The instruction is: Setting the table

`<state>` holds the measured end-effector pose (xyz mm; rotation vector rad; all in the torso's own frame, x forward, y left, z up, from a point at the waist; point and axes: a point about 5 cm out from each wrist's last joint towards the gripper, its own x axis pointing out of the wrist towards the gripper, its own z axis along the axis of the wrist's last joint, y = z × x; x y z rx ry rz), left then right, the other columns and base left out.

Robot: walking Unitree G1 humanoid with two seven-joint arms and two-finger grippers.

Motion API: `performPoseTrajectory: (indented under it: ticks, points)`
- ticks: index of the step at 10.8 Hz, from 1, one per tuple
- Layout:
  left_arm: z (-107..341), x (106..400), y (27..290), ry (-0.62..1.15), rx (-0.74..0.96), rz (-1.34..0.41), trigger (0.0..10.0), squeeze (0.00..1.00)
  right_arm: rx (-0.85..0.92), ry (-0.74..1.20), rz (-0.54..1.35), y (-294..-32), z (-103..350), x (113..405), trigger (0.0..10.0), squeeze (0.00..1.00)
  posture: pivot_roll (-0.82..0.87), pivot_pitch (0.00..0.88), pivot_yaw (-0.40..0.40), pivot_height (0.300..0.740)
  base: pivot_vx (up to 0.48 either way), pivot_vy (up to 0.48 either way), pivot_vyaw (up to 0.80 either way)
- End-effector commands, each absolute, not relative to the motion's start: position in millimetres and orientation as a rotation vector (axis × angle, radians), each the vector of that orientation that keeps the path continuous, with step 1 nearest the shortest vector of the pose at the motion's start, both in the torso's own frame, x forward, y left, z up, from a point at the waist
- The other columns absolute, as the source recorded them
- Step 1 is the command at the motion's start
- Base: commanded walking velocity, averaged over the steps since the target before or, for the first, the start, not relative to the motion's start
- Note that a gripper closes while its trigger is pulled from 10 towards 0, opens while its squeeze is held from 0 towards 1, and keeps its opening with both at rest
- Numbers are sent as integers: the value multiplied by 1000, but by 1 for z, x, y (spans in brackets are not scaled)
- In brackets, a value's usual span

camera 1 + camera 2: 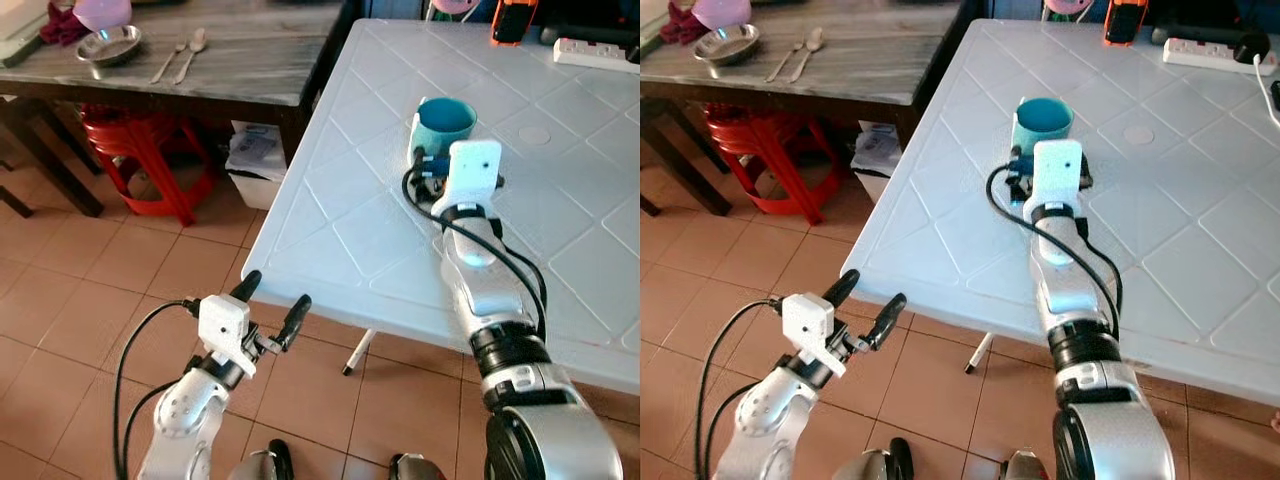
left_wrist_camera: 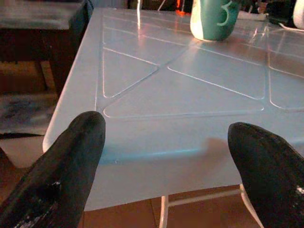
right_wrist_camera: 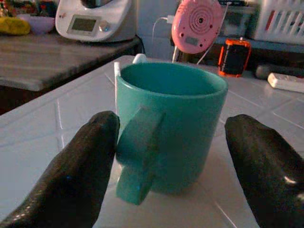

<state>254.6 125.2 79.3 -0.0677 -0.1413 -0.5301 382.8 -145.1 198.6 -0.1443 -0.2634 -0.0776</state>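
Here a teal mug (image 3: 171,128) stands upright on the white table (image 1: 340,215), its inside showing nothing in it, its handle turned toward the right wrist camera. The right gripper (image 3: 166,166) reaches forward over the table with its two black fingers spread wide either side of the mug; one fingertip (image 3: 95,142) sits just beside the handle, the other stands apart from the mug's wall, so nothing is grasped. The left gripper (image 1: 275,300) hangs low before the table's near edge, its fingers parted and holding nothing. On the wooden table (image 1: 250,60) behind lie a steel bowl (image 1: 108,46), a fork and a spoon (image 1: 182,55).
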Motion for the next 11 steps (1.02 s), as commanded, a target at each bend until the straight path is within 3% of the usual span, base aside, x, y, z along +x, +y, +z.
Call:
performPoseTrajectory:
  ticks: [1, 7, 9, 11]
  points:
    - [50, 247, 134, 0, -70, -499, 10000, 0, -135, -271, -78, -142, 200, 385, 0, 0, -34, 261, 91, 740, 0, 0, 0]
    - [36, 256, 127, -45, -156, -593, 10000, 0, -143, -276, -86, -146, 197, 387, 0, 0, -46, 261, 81, 740, 0, 0, 0]
    - [78, 286, 157, -247, -51, -476, 10000, 0, -148, -281, -88, -146, 196, 387, 431, 0, -35, 252, 81, 740, 0, 0, 0]
    - [134, 299, 190, -422, 3, -353, 10000, 0, -146, -285, -83, -143, 194, 386, 902, 0, -29, 246, 84, 740, 0, 0, 0]
